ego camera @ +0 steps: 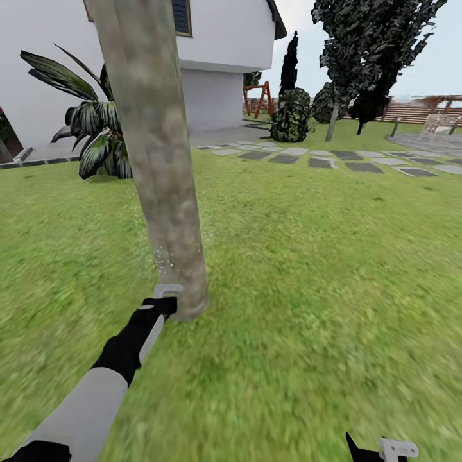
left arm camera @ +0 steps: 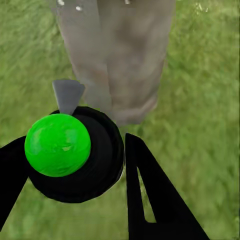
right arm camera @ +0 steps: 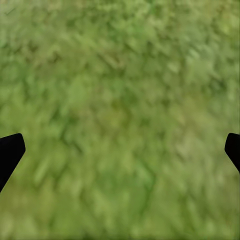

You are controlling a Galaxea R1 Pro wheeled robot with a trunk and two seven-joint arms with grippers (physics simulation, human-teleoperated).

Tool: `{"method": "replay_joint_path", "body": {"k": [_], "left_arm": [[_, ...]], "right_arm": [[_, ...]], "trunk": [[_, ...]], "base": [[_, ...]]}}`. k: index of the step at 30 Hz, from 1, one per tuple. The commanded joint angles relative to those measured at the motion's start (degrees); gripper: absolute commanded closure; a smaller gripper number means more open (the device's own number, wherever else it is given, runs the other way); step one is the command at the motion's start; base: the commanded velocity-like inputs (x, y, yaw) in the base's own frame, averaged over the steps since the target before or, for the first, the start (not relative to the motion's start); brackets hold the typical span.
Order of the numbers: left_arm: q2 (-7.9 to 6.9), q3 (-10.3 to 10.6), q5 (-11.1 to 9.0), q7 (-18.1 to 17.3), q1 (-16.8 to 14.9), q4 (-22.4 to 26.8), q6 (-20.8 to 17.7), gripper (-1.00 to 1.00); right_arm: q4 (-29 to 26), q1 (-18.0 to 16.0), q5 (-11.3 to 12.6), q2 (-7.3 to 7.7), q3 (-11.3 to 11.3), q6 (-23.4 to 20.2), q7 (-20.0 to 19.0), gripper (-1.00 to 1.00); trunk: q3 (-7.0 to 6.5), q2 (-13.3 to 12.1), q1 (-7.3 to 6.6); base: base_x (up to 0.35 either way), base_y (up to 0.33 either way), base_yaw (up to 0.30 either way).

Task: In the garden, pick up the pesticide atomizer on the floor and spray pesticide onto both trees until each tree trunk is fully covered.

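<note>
Grass [ego camera: 308,269] spreads all around you, and the near tree trunk [ego camera: 157,147] rises just ahead of your left arm, leaning slightly in the head view. Your left claw [left arm camera: 75,165] is closed around the pesticide atomizer [left arm camera: 75,155]: the wrist view shows its black round body with a bright green ball on top wedged between the two black fingers [left arm camera: 150,195], and a grey nozzle piece pointing at the base of the trunk [left arm camera: 120,55]. From the head camera you see the same claw [ego camera: 163,301] held low, right beside the trunk's foot. Fine white specks of pesticide [ego camera: 160,256] scatter on the bark's lower left edge, just above the claw. Your right claw [right arm camera: 120,150] hangs over plain grass [right arm camera: 120,100] with its fingertips [right arm camera: 10,150] spread wide at the picture's edges, gripping nothing. Farther off stands the second tree [ego camera: 359,51] with its pale trunk near the wooden fence [ego camera: 417,112], beyond a row of grey stepping stones [ego camera: 333,160]. The white house [ego camera: 218,58] sits behind the near trunk.
</note>
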State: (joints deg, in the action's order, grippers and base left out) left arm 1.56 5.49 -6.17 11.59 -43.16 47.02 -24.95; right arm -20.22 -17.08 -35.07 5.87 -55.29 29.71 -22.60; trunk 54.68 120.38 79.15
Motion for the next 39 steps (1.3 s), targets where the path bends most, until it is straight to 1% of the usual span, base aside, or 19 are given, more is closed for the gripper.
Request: {"method": "replay_joint_path", "body": {"k": [1,3,4,5,7,9,11,14,15,16,19,21,23,26,29,30,32,35,39], "left_arm": [[0.66,0.0,0.4,0.1,0.0,1.6,-0.2,1.00],[0.29,-0.3,0.5,0.1,-0.1,3.9,-2.4,1.00],[-0.63,-0.8,0.5,0.1,-0.5,4.3,-3.7,1.00],[-2.49,-1.3,0.4,0.1,-1.1,4.5,-4.4,1.00],[-3.45,-1.3,0.4,0.1,-1.4,4.6,-5.8,1.00],[-2.41,-1.0,0.5,0.0,-2.5,5.2,-9.0,1.00],[-0.08,-0.1,0.6,0.0,-3.2,5.8,-10.0,1.00],[0.96,1.7,0.6,0.0,-3.3,7.2,-10.6,1.00],[1.13,2.5,0.7,0.0,-3.3,9.6,-13.0,1.00],[0.81,2.7,0.7,0.0,-3.3,12.8,-15.7,1.00],[-1.04,1.7,0.8,0.0,-3.4,17.3,-17.4,1.00],[-4.17,-0.8,0.5,0.0,-4.0,18.2,-17.9,1.00],[-5.60,-1.6,0.3,0.0,-4.9,18.3,-19.4,1.00],[-4.96,-1.5,0.2,0.0,-5.4,20.9,-22.3,1.00],[-2.94,-1.2,0.2,0.0,-5.4,24.1,-25.9,1.00],[-1.77,-0.4,0.2,0.0,-5.5,25.4,-26.7,1.00],[-1.02,1.4,0.2,0.0,-5.8,26.7,-28.5,1.00],[-1.42,1.6,0.1,-0.1,-6.0,27.9,-29.1,1.00],[-4.06,-2.2,0.1,-0.1,-7.5,28.0,-29.3,1.00]], "right_arm": [[0.0,0.0,0.0,0.01,0.0,0.0,0.0,-1.00],[0.0,0.0,0.0,0.01,0.0,0.0,-0.1,-1.00],[0.0,0.0,0.0,0.02,0.0,0.0,-0.1,-1.00],[0.0,0.0,-0.1,-0.04,0.1,0.0,-0.1,-1.00],[0.0,0.0,0.0,-0.07,0.0,0.0,-0.1,-1.00],[0.0,0.0,0.0,0.00,0.0,0.0,0.0,-1.00],[0.0,0.0,0.0,-0.04,0.1,0.0,-0.1,-1.00],[0.0,0.0,-0.1,-0.07,0.1,0.0,-0.1,-1.00],[0.0,0.0,-0.1,-0.07,0.1,0.0,-0.1,-1.00],[0.0,0.0,-0.1,-0.07,0.1,0.0,-0.1,-1.00],[0.1,0.0,-0.1,-0.08,0.1,0.0,-0.1,-1.00],[0.1,0.0,-0.1,-0.08,0.1,0.0,-0.1,-1.00],[0.1,0.0,-0.1,-0.11,0.1,0.0,-0.1,-1.00],[0.1,0.0,-0.1,-0.07,0.1,0.0,-0.1,-1.00],[0.1,0.0,-0.1,-0.07,0.1,0.0,-0.1,-1.00],[0.1,0.0,-0.1,-0.08,0.1,0.0,-0.1,-1.00],[0.1,0.0,-0.1,-0.07,0.1,0.0,-0.1,-1.00],[0.1,0.0,-0.1,-0.07,0.1,0.0,-0.1,-1.00],[0.1,0.0,-0.1,-0.08,0.1,0.0,-0.1,-1.00]], "trunk": [[0.01,0.0,0.00],[0.01,0.0,0.00],[0.01,0.0,0.00],[0.01,0.0,0.00],[0.01,0.0,0.00],[0.01,0.0,0.00],[0.01,0.0,0.00],[0.01,0.0,0.00],[0.01,0.0,0.00],[0.01,0.0,0.00],[0.01,0.0,0.00],[0.01,0.0,0.00],[0.01,0.0,0.00],[0.01,0.0,0.00],[0.01,0.0,0.00],[0.01,0.0,0.00],[0.01,0.0,0.00],[0.01,0.0,0.00],[0.01,0.0,0.00]], "base": [[0.000,0.000,0.001],[0.000,0.000,0.000],[0.000,0.000,0.000],[0.000,0.000,0.000],[0.000,0.000,0.000],[0.000,0.000,0.000],[0.000,0.000,0.000],[0.000,0.000,0.000],[0.000,0.000,0.000],[0.000,0.000,0.000],[0.000,0.000,0.000],[0.000,0.000,0.000],[0.000,0.000,0.000],[0.000,0.000,0.000],[0.000,0.000,0.000],[0.000,0.000,0.000],[0.000,0.000,0.000],[0.000,0.000,0.000],[0.000,0.000,0.000]]}}
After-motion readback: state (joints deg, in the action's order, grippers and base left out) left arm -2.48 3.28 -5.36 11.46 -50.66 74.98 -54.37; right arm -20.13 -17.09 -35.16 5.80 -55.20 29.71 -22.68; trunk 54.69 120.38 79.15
